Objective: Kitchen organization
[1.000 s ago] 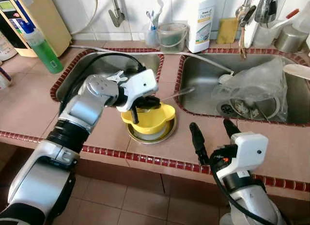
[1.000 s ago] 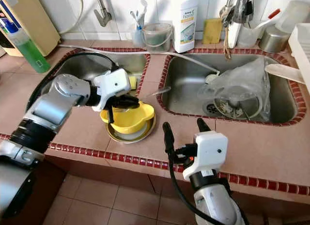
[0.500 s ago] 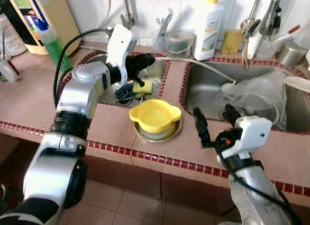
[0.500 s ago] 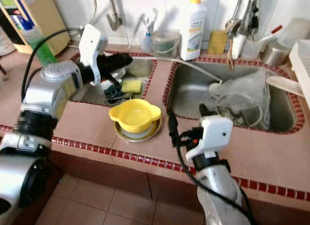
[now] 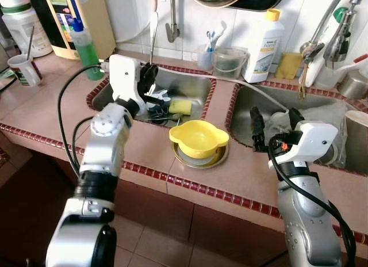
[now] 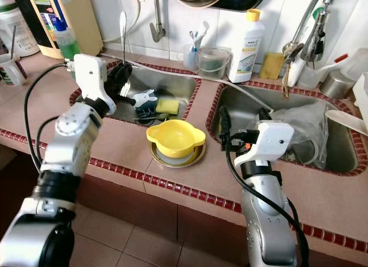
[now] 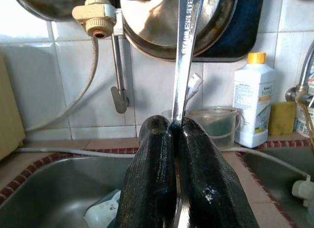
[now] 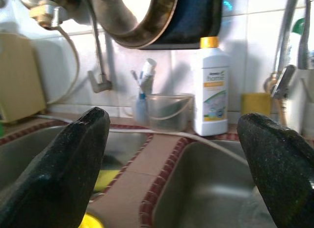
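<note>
My left gripper [image 5: 147, 77] is shut on a long metal spoon [image 5: 153, 28], holding it upright over the left sink [image 5: 198, 86]. In the left wrist view the spoon's handle [image 7: 184, 51] rises from between the two closed fingers [image 7: 152, 179]. A yellow bowl [image 5: 198, 137] rests on a metal plate [image 5: 214, 161] on the tiled counter between the two sinks. My right gripper [image 5: 276, 124] hovers open above the counter at the right sink's near rim, with nothing between its fingers [image 8: 59, 164].
The left sink holds a yellow sponge [image 5: 183, 106] and dark clips. A crumpled plastic bag [image 5: 336, 114] lies in the right sink. A detergent bottle [image 5: 261, 31], a clear tub [image 5: 227, 61], a green bottle [image 5: 86, 48] and a cup [image 5: 23, 68] line the back and left.
My left gripper lifted the spoon from the yellow bowl to above the left sink and turned it upright. The right gripper rose slightly. The camera view also shifted.
</note>
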Controlling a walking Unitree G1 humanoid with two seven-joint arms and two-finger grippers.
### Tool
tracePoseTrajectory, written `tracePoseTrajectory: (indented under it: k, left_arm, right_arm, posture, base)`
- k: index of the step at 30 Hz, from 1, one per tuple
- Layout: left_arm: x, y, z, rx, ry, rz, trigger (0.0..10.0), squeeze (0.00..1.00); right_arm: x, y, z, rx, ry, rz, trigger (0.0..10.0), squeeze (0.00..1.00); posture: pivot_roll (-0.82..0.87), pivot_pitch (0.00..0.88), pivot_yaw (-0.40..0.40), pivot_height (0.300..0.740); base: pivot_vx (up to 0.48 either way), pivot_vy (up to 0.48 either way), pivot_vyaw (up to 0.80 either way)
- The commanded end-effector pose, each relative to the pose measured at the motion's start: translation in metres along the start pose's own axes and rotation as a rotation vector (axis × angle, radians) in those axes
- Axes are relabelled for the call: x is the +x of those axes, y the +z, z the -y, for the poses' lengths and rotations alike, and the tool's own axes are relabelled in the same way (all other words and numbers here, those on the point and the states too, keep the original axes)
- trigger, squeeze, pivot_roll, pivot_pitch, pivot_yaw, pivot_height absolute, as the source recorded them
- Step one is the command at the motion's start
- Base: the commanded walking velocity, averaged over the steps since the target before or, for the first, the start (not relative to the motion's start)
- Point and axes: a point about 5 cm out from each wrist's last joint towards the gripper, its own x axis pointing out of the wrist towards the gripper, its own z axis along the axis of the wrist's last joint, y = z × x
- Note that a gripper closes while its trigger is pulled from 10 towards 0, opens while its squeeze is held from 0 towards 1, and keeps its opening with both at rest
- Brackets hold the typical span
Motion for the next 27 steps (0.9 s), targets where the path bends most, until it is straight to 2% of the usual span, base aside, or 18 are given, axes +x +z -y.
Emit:
tracePoseTrajectory:
  k: [1,5,8,27]
  left_arm:
    - [-0.004,-0.002,0.004,0.012,0.009,0.012,10.0,0.00]
    - [-0.011,-0.019,0.006,-0.028,0.058,-0.037,10.0,0.00]
    - [-0.015,-0.027,0.010,-0.016,0.065,-0.060,10.0,0.00]
    - [-0.020,-0.032,0.025,-0.036,-0.011,-0.100,10.0,0.00]
  right_arm:
    - [0.002,0.000,0.006,-0.016,-0.040,0.012,10.0,0.00]
    - [0.006,-0.006,0.008,-0.019,-0.059,0.008,10.0,0.00]
    - [0.010,-0.007,0.007,-0.015,-0.068,0.019,10.0,0.00]
    - [0.014,-0.015,-0.005,-0.028,-0.008,0.038,10.0,0.00]
  posture:
    - [0.00,0.000,0.005,0.740]
    - [0.01,0.000,0.006,0.740]
    - [0.01,0.000,0.002,0.740]
    - [0.01,0.000,0.008,0.740]
  base:
    - [0.000,0.000,0.00]
    - [0.000,0.000,0.00]
    - [0.000,0.000,0.00]
    - [0.000,0.000,0.00]
